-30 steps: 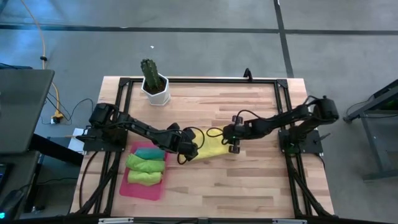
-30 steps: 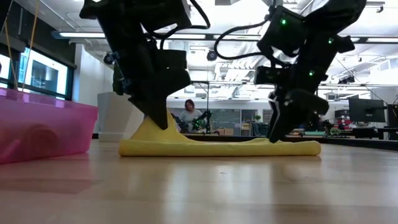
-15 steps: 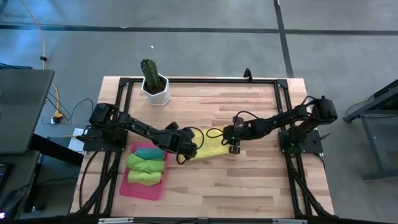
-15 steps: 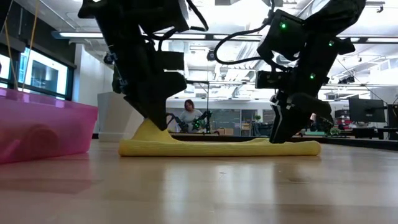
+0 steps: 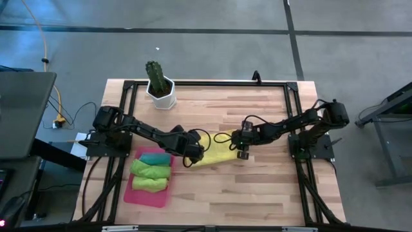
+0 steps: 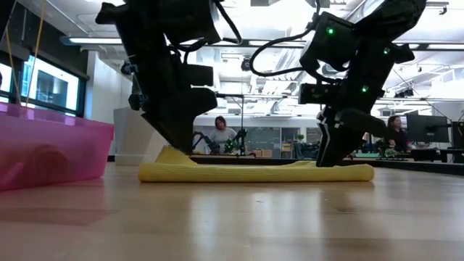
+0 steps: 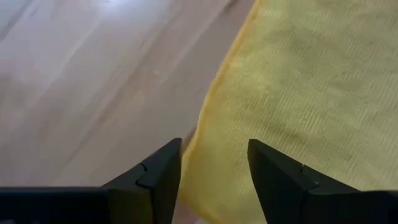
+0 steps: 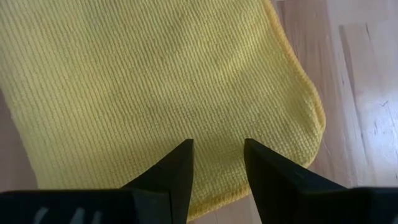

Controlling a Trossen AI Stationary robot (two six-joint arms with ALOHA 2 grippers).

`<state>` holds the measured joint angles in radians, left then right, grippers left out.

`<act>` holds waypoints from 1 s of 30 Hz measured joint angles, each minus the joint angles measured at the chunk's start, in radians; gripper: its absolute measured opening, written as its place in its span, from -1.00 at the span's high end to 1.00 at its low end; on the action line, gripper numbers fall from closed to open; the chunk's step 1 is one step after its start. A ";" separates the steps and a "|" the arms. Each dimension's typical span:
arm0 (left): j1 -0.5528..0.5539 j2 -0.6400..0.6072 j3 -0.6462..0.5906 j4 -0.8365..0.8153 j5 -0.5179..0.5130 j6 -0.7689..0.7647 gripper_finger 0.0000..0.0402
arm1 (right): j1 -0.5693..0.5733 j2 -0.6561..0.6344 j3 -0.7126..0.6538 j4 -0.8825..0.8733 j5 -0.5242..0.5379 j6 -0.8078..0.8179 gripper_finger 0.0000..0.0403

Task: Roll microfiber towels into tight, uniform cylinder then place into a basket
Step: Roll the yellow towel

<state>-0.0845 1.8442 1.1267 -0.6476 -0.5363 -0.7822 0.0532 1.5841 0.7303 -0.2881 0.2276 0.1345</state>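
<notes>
A yellow towel (image 5: pixel 217 151) lies spread out on the wooden table, its folded near edge (image 6: pixel 254 172) facing the low view. My left gripper (image 7: pixel 214 146) stands open over the towel's left corner, which makes a low hump (image 6: pixel 171 155). My right gripper (image 8: pixel 217 144) is open and down at the towel's right end. The pink basket (image 5: pixel 129 193) at the near left holds a teal roll (image 5: pixel 153 158) and two green rolls (image 5: pixel 152 169), (image 5: pixel 149 183). My left gripper has its open fingers on either side of the towel's left edge (image 7: pixel 205 134), slanting down from above. I cannot tell whether they touch it. My right gripper has its open fingertips (image 6: pixel 328 161) down on the towel's upper face near its right end (image 8: pixel 217 180), slanting from above. The towel lies flat on the table under them.
A white pot with a cactus (image 5: pixel 161 93) stands at the far left of the table. The basket's pink wall (image 6: pixel 51 152) rises left of the towel. Bare wood lies nearer than the towel and to the right.
My left gripper has opened and let go of the towel's left corner. The corner, held up in a peak a second ago, has sunk to a low hump near the table. The rest of the towel has stayed flat.
</notes>
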 joint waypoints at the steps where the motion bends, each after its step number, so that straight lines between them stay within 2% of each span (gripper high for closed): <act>1: 0.000 -0.005 0.000 -0.001 -0.008 0.002 0.13 | 0.000 0.000 0.000 -0.001 0.000 0.000 0.34; 5: 0.000 -0.029 0.006 -0.024 -0.030 0.015 0.12 | 0.000 0.000 0.000 -0.023 -0.015 0.003 0.34; 12: 0.000 -0.046 0.057 -0.152 -0.040 0.026 0.13 | 0.004 0.000 0.002 -0.086 -0.046 0.139 0.34; 20: 0.007 -0.046 0.078 -0.232 -0.079 0.026 0.13 | 0.059 0.004 0.002 -0.095 -0.046 0.202 0.34; 22: 0.008 -0.046 0.078 -0.221 -0.053 0.026 0.13 | 0.079 0.005 0.002 -0.096 -0.046 0.232 0.34; 25: 0.008 -0.046 0.078 -0.188 0.042 0.041 0.13 | 0.112 0.005 0.002 -0.097 -0.046 0.278 0.34; 30: -0.022 -0.046 0.078 -0.066 0.147 0.098 0.13 | 0.177 0.006 0.002 -0.095 -0.049 0.376 0.34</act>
<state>-0.1066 1.7977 1.2045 -0.7138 -0.3892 -0.6839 0.2302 1.5898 0.7321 -0.3828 0.1787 0.5100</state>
